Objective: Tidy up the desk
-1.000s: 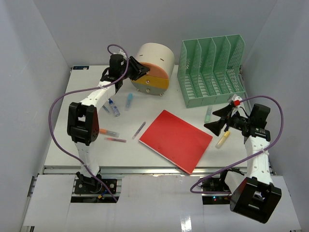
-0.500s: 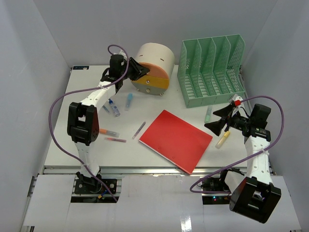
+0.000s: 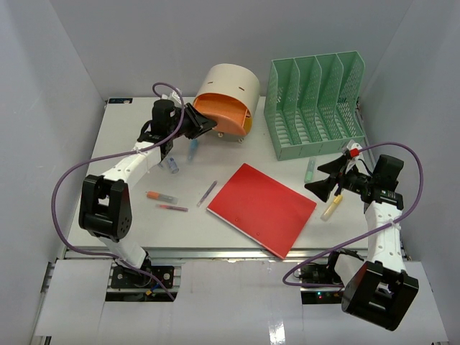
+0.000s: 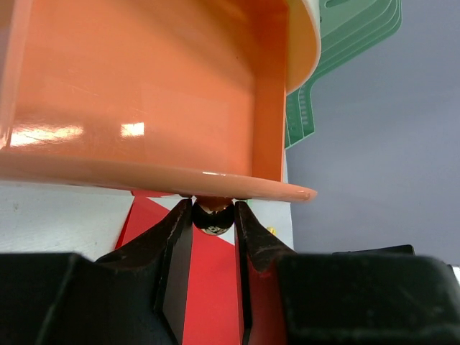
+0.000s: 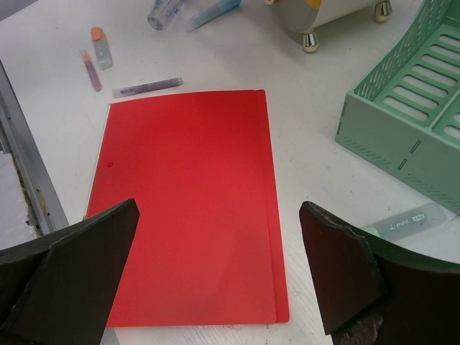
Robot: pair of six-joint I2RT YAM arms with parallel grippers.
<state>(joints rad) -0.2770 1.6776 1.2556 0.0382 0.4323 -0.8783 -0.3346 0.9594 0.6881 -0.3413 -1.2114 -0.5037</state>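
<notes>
Desk (image 3: pixel 129 215), a large flat white rectangular tabletop with a metal rail along its front edge, fills the floor between grey walls. Nearest the front edge, right of centre, a flat red folder (image 3: pixel 262 208) lies askew. Left of it lie a thin purple pen (image 3: pixel 207 192), a thin red pen (image 3: pixel 172 208) and an orange-capped marker (image 3: pixel 161 195). By the right edge the right gripper (image 3: pixel 315 178) hangs wide open, holding nothing (the folder fills its wrist view), with a yellow marker (image 3: pixel 331 208) and a pale green marker (image 3: pixel 310 169) close by. Toward the far edge the left gripper (image 4: pixel 213 212) is clamped on the dark round knob (image 4: pixel 213 219) of an orange drawer (image 3: pixel 224 111) jutting from a cream drum-shaped organiser (image 3: pixel 237 80). A mint-green slotted file rack (image 3: pixel 316 104) stands in the desk's far right corner.
</notes>
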